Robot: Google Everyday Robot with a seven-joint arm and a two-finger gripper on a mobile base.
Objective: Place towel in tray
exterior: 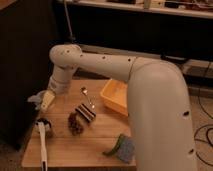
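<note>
Arm (150, 95) extends fwd, bends down at elbow (65, 54), claw (43, 101) low, angled down.

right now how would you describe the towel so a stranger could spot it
Start at the wooden table; the gripper hangs over its left edge. The towel lies at the near right corner, in front of the yellow tray. It is the only blue-green item there.
</note>
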